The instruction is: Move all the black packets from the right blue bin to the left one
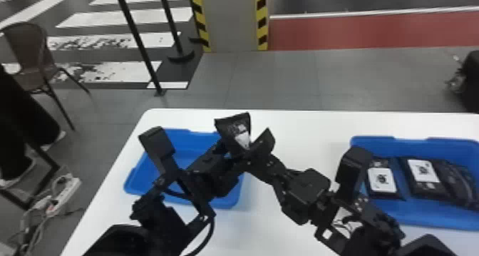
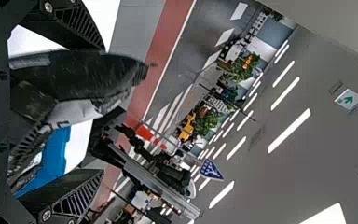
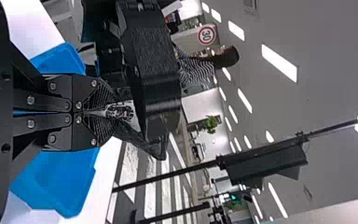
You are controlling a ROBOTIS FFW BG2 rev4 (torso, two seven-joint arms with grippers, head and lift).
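The left arm (image 1: 164, 219) partly hides the left blue bin (image 1: 192, 139).

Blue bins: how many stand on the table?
2: the left blue bin, partly hidden behind the arms, and the right blue bin, with black packets in it.

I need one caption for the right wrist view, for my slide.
Right gripper with its fingers closed on a black packet, a blue bin in the background.
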